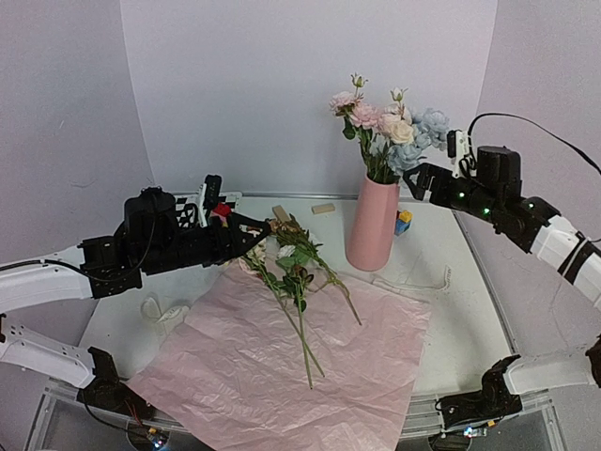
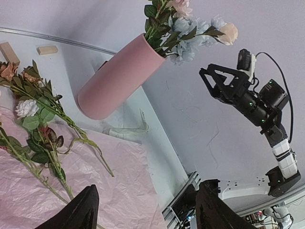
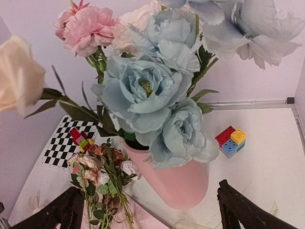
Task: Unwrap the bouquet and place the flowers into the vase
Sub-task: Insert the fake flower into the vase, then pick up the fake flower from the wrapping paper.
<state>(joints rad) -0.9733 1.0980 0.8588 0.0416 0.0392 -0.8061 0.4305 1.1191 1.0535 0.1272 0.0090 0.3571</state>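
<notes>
The pink vase [image 1: 373,225] stands upright at the back of the table. It holds pale pink, cream and light blue flowers [image 1: 387,124]. My right gripper [image 1: 416,181] hovers just right of those blooms, open and empty. In the right wrist view its fingers [image 3: 62,212] stand wide apart beside the vase [image 3: 181,183] and below the blue blooms [image 3: 143,90]. The bouquet's paper [image 1: 282,366] lies spread flat, pink side up. A few loose flowers [image 1: 296,268] lie on it. My left gripper [image 1: 255,228] is open above their heads, with nothing between its fingers [image 2: 76,210].
Coloured toy blocks [image 1: 403,222] sit right of the vase, and small wooden blocks [image 1: 322,209] lie left of it. A cream ribbon [image 1: 164,310] lies left of the paper. A pale strip [image 1: 413,282] lies in front of the vase. A checkerboard card [image 3: 66,140] is at the back left.
</notes>
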